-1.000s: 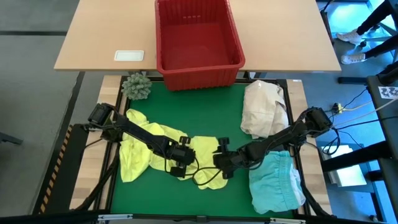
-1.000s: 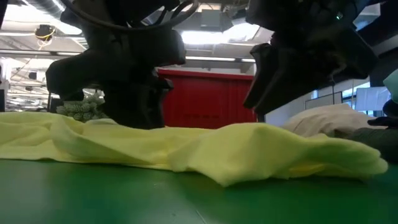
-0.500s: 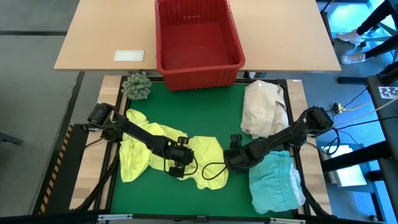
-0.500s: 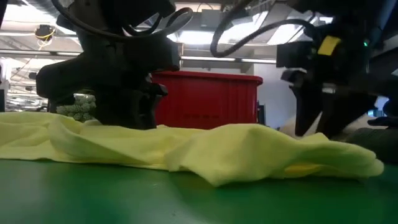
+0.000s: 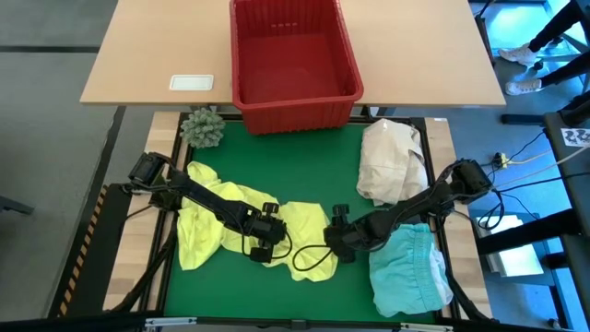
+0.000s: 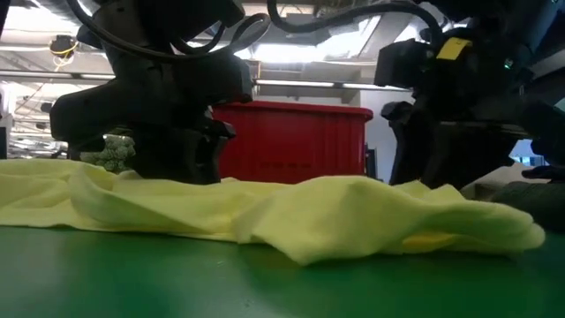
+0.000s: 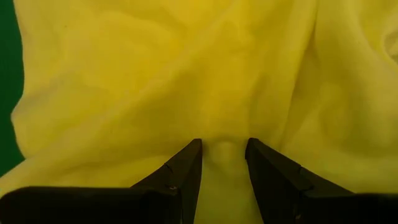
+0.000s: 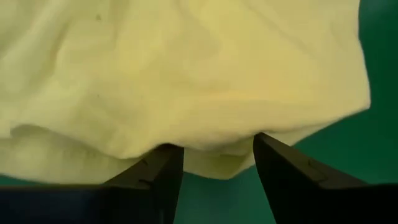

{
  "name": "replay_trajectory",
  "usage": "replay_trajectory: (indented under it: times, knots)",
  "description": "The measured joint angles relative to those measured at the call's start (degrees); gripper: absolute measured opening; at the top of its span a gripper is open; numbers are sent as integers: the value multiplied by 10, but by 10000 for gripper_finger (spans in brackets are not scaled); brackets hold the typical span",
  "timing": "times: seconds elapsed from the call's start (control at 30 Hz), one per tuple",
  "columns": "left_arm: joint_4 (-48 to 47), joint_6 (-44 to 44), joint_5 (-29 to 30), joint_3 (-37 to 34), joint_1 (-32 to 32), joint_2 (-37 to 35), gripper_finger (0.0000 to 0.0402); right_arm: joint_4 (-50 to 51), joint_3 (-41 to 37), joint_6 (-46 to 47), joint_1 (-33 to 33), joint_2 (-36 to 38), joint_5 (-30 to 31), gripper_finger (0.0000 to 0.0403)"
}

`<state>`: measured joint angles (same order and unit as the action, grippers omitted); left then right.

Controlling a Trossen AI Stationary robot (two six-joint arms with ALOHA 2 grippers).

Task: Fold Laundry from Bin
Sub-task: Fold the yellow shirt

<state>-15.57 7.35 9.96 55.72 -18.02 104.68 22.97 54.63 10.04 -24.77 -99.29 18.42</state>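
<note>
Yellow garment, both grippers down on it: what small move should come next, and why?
Probably close the right gripper on the yellow garment. Its fingers stand open astride the cloth's edge, while the left gripper is part open over a fold, so a grip with each would let both arms lift and spread it.

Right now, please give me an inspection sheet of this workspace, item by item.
Surface: green mat, wooden table behind it.
Job's things: red bin looks empty; yellow shirt crumpled on the mat; turquoise garment at the right.
Clutter: cream cloth bundle, green spiky ball, white card.
Grippers: left gripper fingers part open over a yellow fold; right gripper open at the shirt's edge.
Cables: black loop by the right gripper; floor cables.
Surroundings: a person's legs at the far right.
</note>
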Motion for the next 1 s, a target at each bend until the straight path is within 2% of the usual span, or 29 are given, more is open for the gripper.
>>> replay_trajectory:
  times: [0.2,0.43,0.53,0.7,1.0]
  knots:
    - [7,-3,0,-1,0,0,126,-6,0,0,0,1,6,195]
    - [64,-33,-1,2,0,5,126,-35,0,-1,0,1,10,195]
    - [98,-50,24,12,-1,4,126,-54,0,-9,0,2,10,195]
    - [100,-87,70,34,0,4,126,-73,0,-14,0,2,15,195]
    - [211,-130,38,43,4,3,126,-87,1,-15,0,2,23,195]
